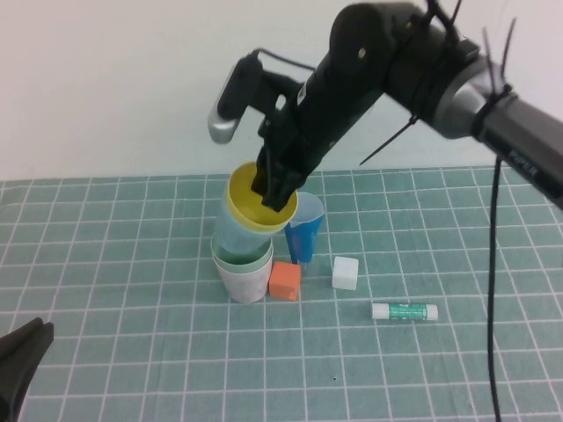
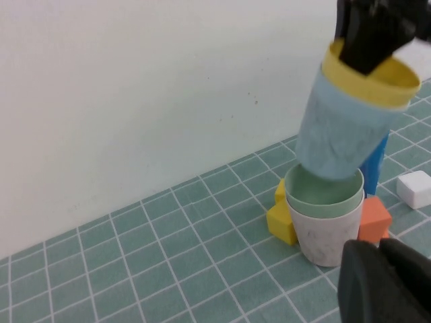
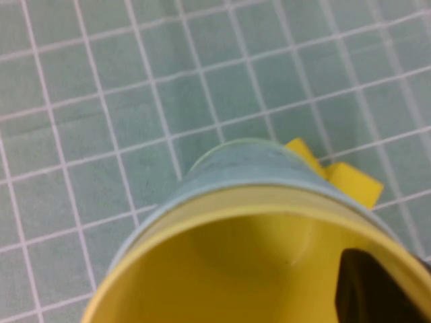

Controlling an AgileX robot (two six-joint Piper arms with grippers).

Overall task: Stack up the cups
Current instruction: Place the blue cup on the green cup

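My right gripper (image 1: 273, 189) is shut on the rim of a yellow cup (image 1: 246, 207), with one finger (image 3: 377, 289) inside it. The yellow cup is nested in a light blue cup (image 1: 233, 239). The pair is tilted, and its base is at the mouth of a green cup (image 2: 323, 195), which sits inside a white marbled cup (image 1: 246, 283). A darker blue cup (image 1: 305, 233) stands upright just right of the stack. My left gripper (image 1: 18, 360) is parked high at the near left, shut and empty; its fingers (image 2: 384, 282) also show in the left wrist view.
An orange cube (image 1: 284, 280) touches the white cup's right side. A yellow block (image 2: 279, 219) lies at its far left side. A white cube (image 1: 345, 272) and a glue stick (image 1: 404, 310) lie to the right on the green grid mat.
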